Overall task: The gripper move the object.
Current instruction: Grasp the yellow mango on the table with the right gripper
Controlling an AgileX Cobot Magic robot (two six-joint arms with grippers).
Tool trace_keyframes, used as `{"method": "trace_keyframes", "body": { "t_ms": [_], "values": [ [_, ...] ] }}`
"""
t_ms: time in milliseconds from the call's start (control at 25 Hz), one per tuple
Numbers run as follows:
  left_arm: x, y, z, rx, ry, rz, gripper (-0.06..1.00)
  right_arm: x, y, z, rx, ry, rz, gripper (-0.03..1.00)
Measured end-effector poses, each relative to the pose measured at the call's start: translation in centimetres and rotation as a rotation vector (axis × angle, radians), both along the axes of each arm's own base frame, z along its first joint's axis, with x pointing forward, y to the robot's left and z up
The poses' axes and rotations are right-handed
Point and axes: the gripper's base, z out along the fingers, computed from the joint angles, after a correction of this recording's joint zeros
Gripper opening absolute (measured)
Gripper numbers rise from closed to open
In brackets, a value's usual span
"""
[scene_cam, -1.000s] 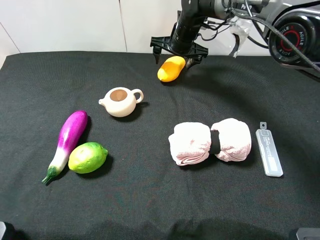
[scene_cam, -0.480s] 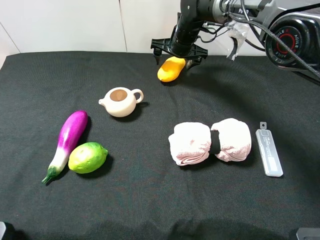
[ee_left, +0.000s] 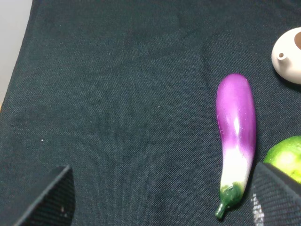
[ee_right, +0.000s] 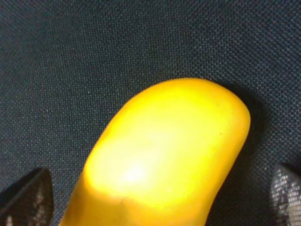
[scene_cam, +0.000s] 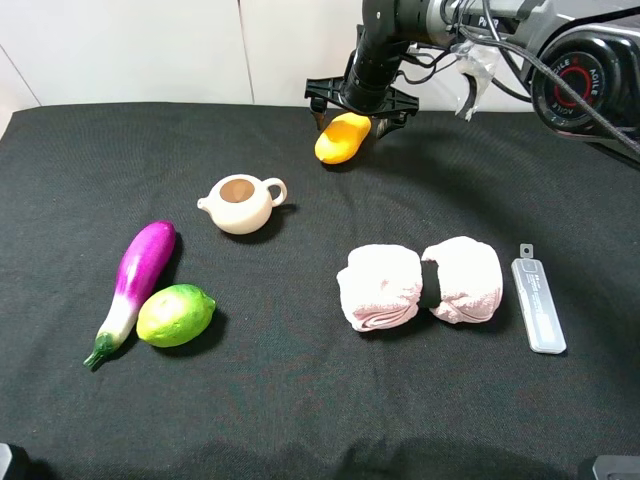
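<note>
**Right gripper spread over the mango at the far edge**

The right gripper [scene_cam: 352, 120] hangs over the mango [scene_cam: 340, 140], which lies on the black cloth worktop [scene_cam: 300, 400] close to its far edge, a little right of the middle. In the right wrist view the two fingertips stand on either side of the yellow fruit [ee_right: 164, 155], spread wider than it, so the gripper [ee_right: 157, 195] is wide apart and holds nothing (whether either finger brushes the skin cannot be told).

The left gripper [ee_left: 162, 200] is also spread wide with nothing between its fingers. It is held high, tilted toward the worktop's left side and the purple eggplant [ee_left: 236, 136].

A cream teapot [scene_cam: 240, 203] sits nearer the middle, well apart from the mango. The eggplant [scene_cam: 135, 280] and a green lime [scene_cam: 176, 314] lie close together by the left edge. Two rolled pink towels [scene_cam: 420, 283] sit side by side right of centre, with a flat grey plastic stick [scene_cam: 538, 305] just beside them toward the right edge.
</note>
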Motion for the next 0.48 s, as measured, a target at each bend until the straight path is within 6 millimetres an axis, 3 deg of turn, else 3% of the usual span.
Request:
{"method": "trace_keyframes", "body": {
  "t_ms": [480],
  "values": [
    [0.0,0.0,0.0,0.000,0.000,0.000,0.79,0.0,0.0,-1.3,-0.010,0.020,0.000,0.69]
  ]
}}
